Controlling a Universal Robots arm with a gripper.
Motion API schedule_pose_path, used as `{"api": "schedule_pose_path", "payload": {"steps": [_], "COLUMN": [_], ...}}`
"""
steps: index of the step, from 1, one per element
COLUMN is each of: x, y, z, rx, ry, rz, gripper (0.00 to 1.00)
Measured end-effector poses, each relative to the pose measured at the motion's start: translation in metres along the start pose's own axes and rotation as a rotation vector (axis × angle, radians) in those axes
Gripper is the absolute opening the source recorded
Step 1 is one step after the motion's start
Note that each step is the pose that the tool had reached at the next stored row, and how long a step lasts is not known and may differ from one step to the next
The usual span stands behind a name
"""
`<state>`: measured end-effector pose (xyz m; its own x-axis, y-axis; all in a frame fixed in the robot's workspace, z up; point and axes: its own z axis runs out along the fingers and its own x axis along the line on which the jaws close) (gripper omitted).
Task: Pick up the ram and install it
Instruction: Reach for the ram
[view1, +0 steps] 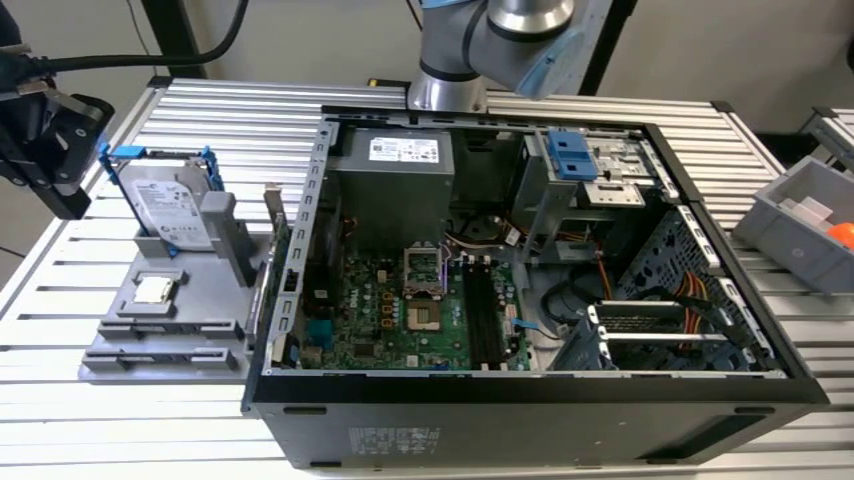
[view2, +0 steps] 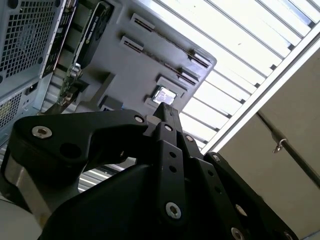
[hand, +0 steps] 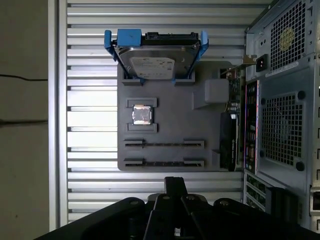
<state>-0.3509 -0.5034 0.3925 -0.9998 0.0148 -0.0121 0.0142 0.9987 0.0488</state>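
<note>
Though near the claw (hand: 175, 184), the ram (hand: 164, 162) sits apart in a holder (hand: 200, 130).

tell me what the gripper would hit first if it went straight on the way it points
Probably the grey parts holder: in the first wrist view the gripper aims at its near edge, by the two long slots. Depth is unclear, so the exact spot cannot be told.

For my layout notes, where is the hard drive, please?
On the exterior view's left, the hard drive stands on the grey holder beside the open computer case.
</note>
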Motion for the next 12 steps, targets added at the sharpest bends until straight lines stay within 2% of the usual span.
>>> {"api": "schedule_pose_path", "payload": {"steps": [6, 12], "x": [0.0000, 0.0000], "y": [0.0000, -0.0001], "z": [0.0000, 0.0000], "rx": [0.0000, -0.0006], "ry": [-0.0001, 0.0022], "rz": [-0.002, -0.048], "gripper": [0.00, 0.00]}}
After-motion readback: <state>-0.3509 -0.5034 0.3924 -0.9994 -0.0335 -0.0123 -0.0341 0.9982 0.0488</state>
